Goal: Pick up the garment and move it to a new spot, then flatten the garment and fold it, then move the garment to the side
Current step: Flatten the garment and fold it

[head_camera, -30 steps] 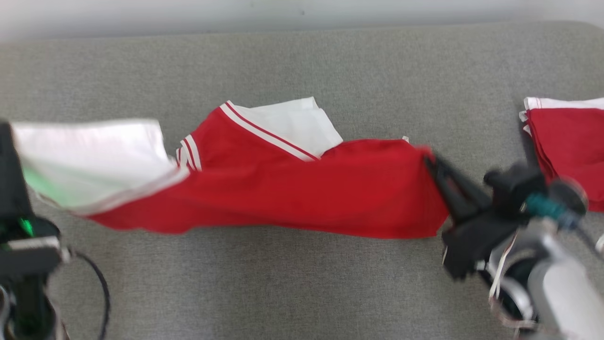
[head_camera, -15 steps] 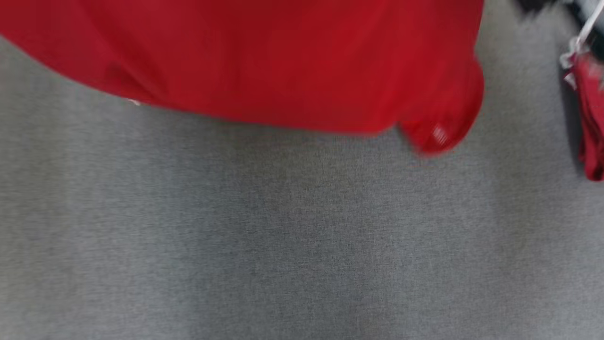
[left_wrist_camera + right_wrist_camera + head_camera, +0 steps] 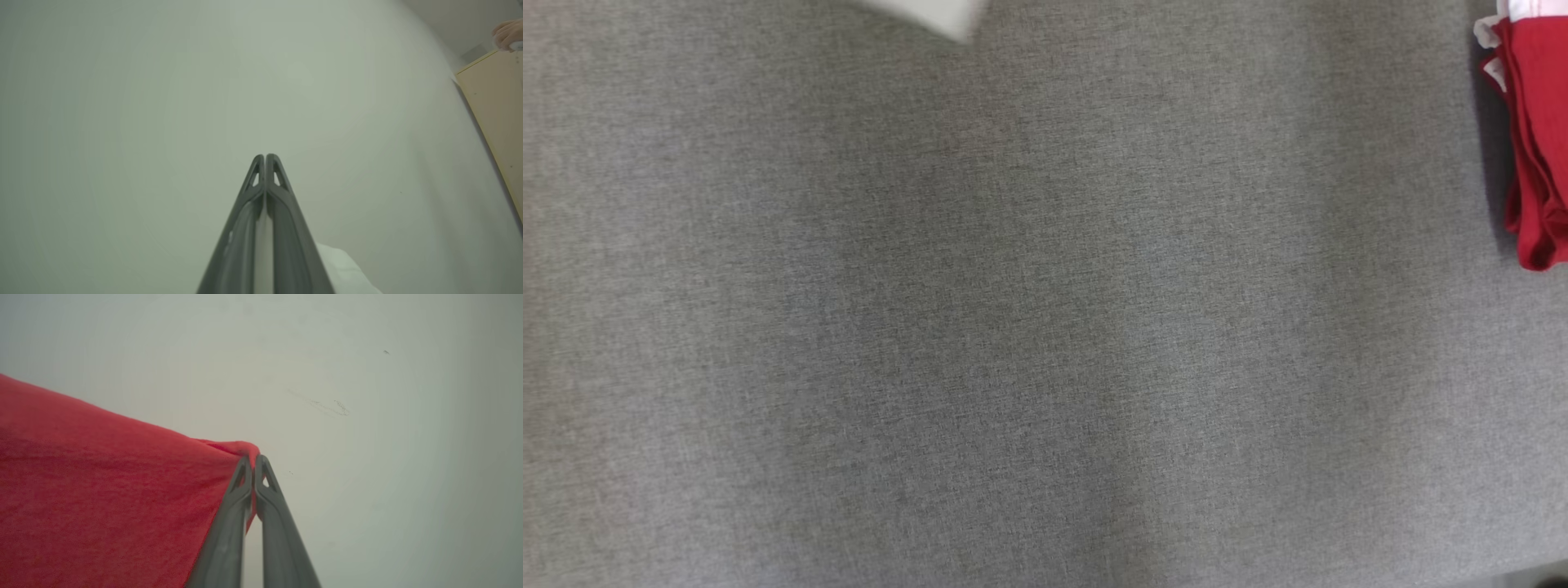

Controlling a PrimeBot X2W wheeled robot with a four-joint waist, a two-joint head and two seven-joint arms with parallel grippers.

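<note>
The grey table (image 3: 1029, 327) spreads wide beneath our head camera. The garment (image 3: 102, 490), red with white parts, hangs lifted between our two arms. In the right wrist view it covers the frame from 7 to 10 o'clock, and in the head view a white corner (image 3: 931, 15) of it peeps in at 11 o'clock. At 2 o'clock on the table lies a stack of folded red garments (image 3: 1535, 147), well apart from our work.

Our right gripper (image 3: 253, 459) is clamped on a red corner. Our left gripper (image 3: 265, 157) is pinched tight on a white edge, with more white cloth at 5 o'clock. In the left wrist view a wooden board (image 3: 494, 122) stands at 3 o'clock, with a person's hand (image 3: 508, 34) above it at 2 o'clock.

We judge we are carrying the garment over, about to flatten it. Next we should lower it evenly onto the table with both corners taut and level, and let go only once it lies flat.
</note>
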